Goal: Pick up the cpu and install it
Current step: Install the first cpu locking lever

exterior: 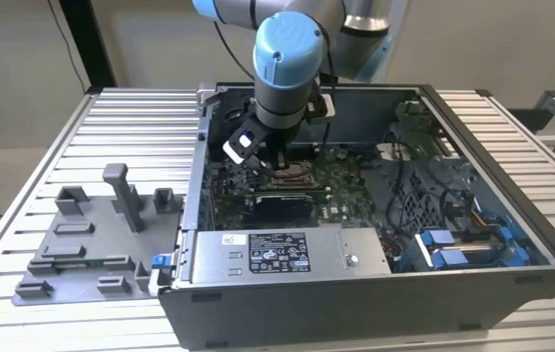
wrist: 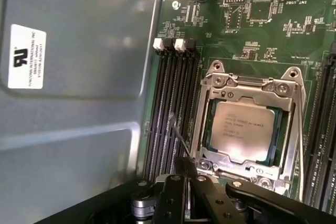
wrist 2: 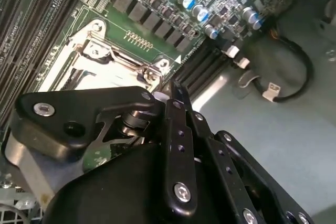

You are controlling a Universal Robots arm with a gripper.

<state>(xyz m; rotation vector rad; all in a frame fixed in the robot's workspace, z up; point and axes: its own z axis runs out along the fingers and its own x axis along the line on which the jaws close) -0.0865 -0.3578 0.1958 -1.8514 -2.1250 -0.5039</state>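
The grey and light-blue robot arm (exterior: 287,66) reaches steeply down from above into the open dark grey metal computer case (exterior: 375,293), which lies on its side on a ribbed aluminium table (exterior: 130,132). Its wrist points almost straight down over the green motherboard (exterior: 341,180), toward the exterior view's left half of the case. The black gripper (exterior: 269,163) hangs just above the board, next to the socket area.

The cpu (wrist: 242,128), a small flat square chip with a pale silver metal top, sits inside the square metal socket frame (wrist: 247,85) on the motherboard, seen in the first wrist view. It lies flat, its edges lined up with the frame opening, and the frame's bars run around all 4 sides of it. The gripper (wrist: 194,195) is just beside the near edge of the frame and is not touching the chip. Its fingers are closed; nothing is visibly held between them.

Beside the socket frame run 4 long black memory slots (wrist: 170,114), parallel to each other, between the frame and the case wall. In the second wrist view the black linkage of the gripper (wrist 2: 173,129) lies close over a corner of the socket frame (wrist 2: 100,56).

On the table, at the exterior view's left and close beside the case, stands a grey plastic fixture plate with upright blocks (exterior: 96,235).
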